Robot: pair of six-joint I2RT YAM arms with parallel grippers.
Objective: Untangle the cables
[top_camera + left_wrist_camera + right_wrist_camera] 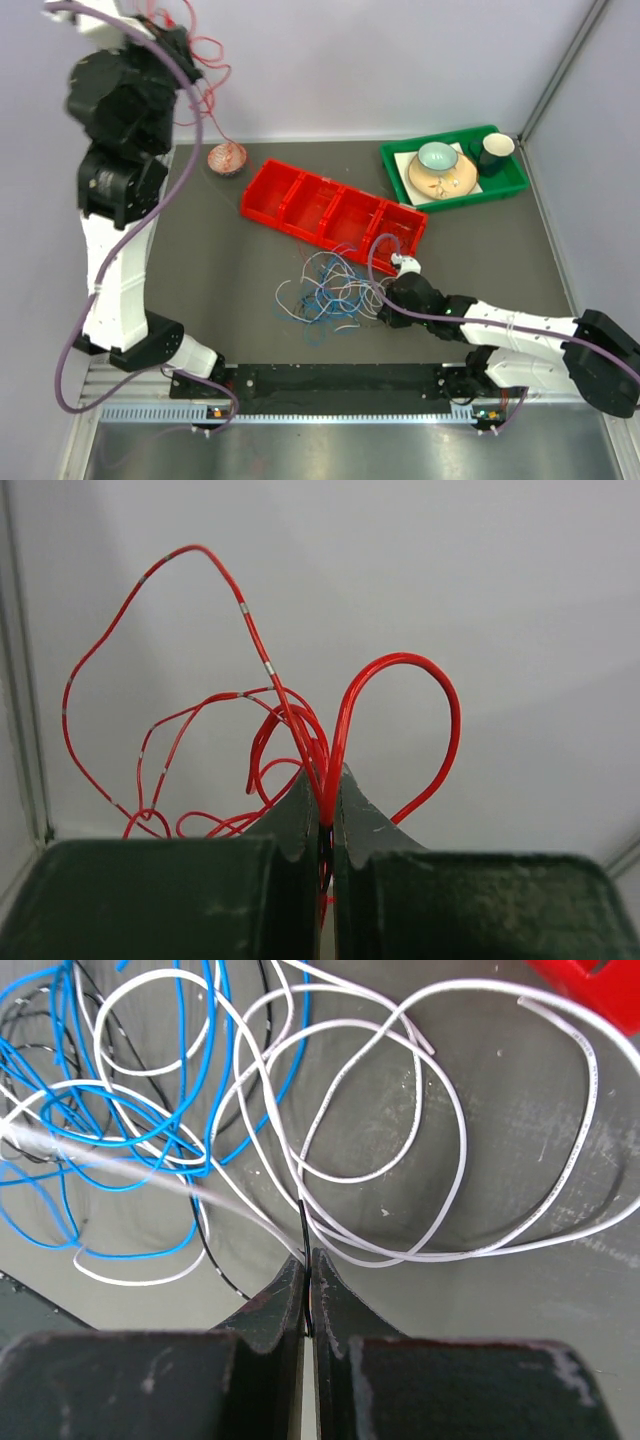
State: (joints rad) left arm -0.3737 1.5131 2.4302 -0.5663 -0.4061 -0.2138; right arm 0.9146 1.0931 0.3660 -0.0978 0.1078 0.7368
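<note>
Red cables [300,730] are clamped in the raised left end effector [325,802] | black cable [303,1225] is pinched by the right end effector [308,1272] within the tangle [328,290] on the surface [230,270] | risk: loops may be cinched by pulling.

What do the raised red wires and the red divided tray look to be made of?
The red wires look like glossy plastic insulation: a bright sheen runs along smooth springy loops, with silvery bands at intervals. The red tray is probably moulded plastic with a slight sheen: uniform colour, thin built-in dividers.
</note>
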